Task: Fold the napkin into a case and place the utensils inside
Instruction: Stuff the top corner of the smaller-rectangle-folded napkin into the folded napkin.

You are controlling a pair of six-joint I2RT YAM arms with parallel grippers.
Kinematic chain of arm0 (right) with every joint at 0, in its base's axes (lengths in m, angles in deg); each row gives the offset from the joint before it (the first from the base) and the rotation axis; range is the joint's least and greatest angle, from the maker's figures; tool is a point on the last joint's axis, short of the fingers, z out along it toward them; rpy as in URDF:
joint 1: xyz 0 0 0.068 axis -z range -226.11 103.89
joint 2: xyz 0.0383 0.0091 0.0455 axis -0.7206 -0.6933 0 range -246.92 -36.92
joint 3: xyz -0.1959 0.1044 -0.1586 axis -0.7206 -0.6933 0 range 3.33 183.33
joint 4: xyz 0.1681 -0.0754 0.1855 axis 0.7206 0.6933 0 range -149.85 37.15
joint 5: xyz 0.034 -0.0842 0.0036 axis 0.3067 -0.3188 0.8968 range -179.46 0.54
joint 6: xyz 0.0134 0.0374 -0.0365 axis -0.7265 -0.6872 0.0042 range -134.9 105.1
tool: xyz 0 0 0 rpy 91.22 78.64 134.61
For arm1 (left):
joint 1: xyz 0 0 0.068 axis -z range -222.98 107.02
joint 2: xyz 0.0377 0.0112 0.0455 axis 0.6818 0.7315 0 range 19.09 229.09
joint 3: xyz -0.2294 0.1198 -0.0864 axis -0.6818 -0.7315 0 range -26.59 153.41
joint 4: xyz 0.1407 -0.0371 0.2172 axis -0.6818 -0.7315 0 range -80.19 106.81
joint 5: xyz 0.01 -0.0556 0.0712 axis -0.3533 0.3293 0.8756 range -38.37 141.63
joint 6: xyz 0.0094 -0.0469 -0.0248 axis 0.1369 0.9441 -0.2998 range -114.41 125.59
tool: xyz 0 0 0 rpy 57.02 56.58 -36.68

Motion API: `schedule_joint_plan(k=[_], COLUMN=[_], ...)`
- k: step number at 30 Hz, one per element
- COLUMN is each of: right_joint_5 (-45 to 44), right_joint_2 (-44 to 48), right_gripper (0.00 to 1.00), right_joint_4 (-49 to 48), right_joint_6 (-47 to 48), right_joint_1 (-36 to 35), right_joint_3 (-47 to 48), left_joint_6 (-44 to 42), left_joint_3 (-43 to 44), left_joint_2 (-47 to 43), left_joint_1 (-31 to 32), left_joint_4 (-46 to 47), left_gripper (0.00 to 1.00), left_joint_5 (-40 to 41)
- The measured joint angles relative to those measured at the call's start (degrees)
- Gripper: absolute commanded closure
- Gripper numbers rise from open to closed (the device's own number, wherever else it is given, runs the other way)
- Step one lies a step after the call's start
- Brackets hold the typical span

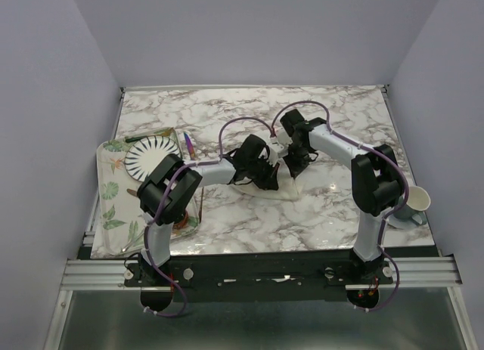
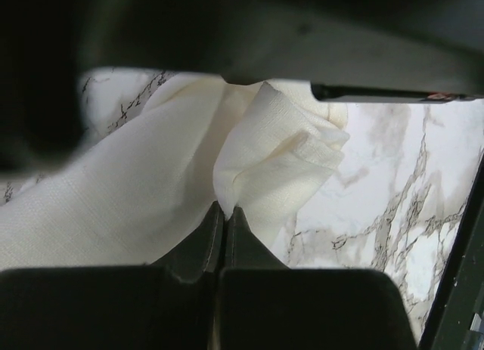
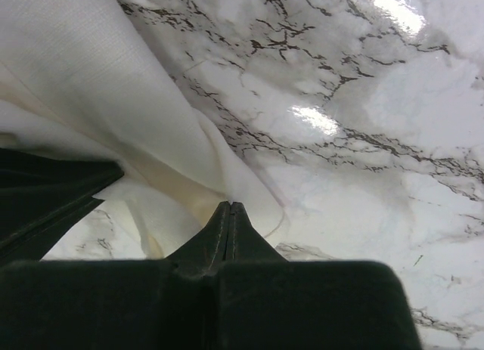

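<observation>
Napkin [image 1: 291, 190] lay bunched mid-tabletop [image 1: 340, 214] between both arms, with left fingers [image 2: 206, 244] and right fingers [image 3: 218, 236] each clenched on a cloth edge, probably so both could pull a fold across together.

Left tool [image 2: 224, 214]: jaws pressed together, tips pinching cream napkin [image 2: 144, 184] at a fold. Cloth bunched & creased, spread from left to centre over marble counter [image 2: 393, 161], which shows bare at the right.
</observation>
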Motion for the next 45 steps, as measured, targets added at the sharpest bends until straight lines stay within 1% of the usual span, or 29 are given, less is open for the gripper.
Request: schedule_joint_plan(k=[2,6,9,15,22,31,39,45], right_joint_5=[0.9,3.7,5.9,8.3,10.3,10.6,10.5,10.5], right_joint_2=[0.0,0.0,0.0,0.0,1.1,3.4,3.7,3.7], right_gripper=[1.00,0.99,0.99,0.99,0.99,1.00,0.99,1.00], right_joint_4=[-0.2,-0.3,-1.5,-3.6,-5.4,-7.4,-8.9,-11.2], right_joint_6=[-0.4,-1.4,-2.6,-4.5,-4.5,-4.4,-3.3,-2.5], right_joint_1=[0.0,0.2,0.9,2.9,3.4,3.8,3.7,3.7], right_joint_3=[0.0,-0.1,-0.2,-0.9,-2.6,-3.5,-4.5,-6.7], left_joint_6=[0.7,4.3,6.1,8.3,10.1,13.5,17.9,20.2], left_joint_3=[-0.8,-6.0,-8.3,-9.1,-3.6,2.7,5.4,4.9], left_joint_2=[-0.3,-3.1,-4.2,-4.3,-1.2,2.6,5.0,5.0], left_joint_1=[-0.1,-1.5,-1.6,-1.6,-1.8,-3.0,-4.8,-5.3], left_joint_4=[1.3,5.1,7.8,9.1,4.4,-2.0,-4.4,-4.5], left_gripper=[1.00,1.00,1.00,1.00,1.00,1.00,1.00,1.00], left_joint_5=[0.1,1.1,1.7,2.1,1.0,-2.4,-6.7,-8.6])
